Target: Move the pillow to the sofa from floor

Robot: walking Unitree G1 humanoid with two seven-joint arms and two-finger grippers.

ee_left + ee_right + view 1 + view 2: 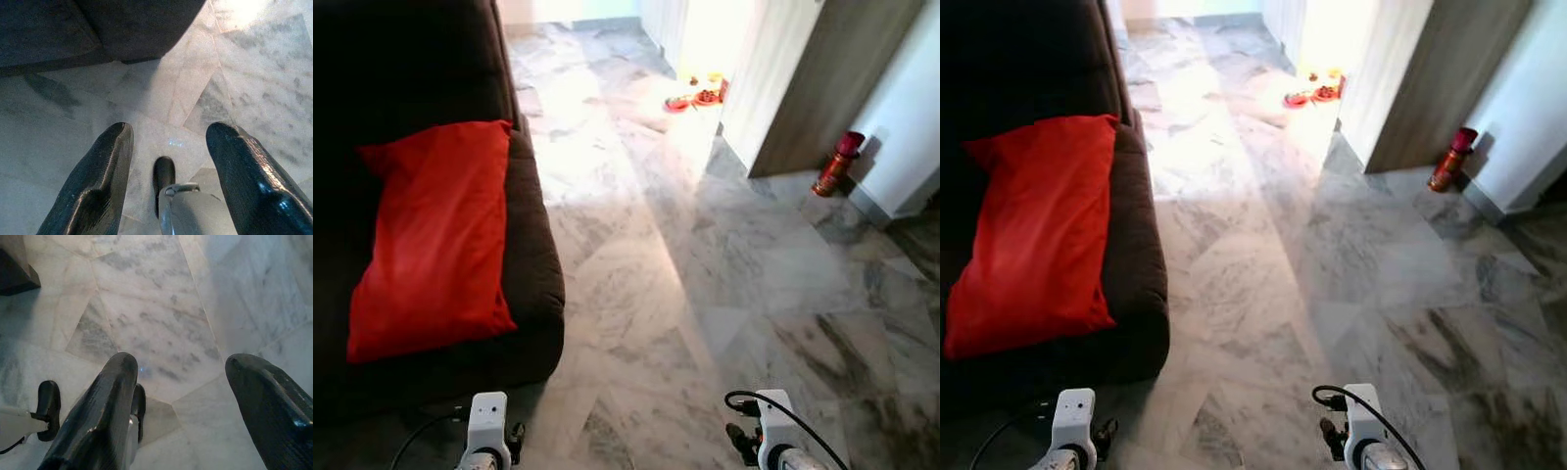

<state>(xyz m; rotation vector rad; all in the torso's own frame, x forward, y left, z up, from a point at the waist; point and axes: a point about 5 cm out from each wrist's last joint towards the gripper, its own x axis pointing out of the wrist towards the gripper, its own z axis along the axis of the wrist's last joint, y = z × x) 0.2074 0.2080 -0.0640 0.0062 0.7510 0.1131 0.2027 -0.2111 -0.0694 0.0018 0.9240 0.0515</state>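
The red pillow [435,240] lies flat on the dark sofa [533,284] seat, near its front edge, so the move looks done. The left gripper [168,147] and right gripper [178,382] both hang well above the marble floor [705,264], fingers spread apart and holding nothing. The robot would do well to keep its 2 arms clear of the cushion and check that the pillow sits securely.
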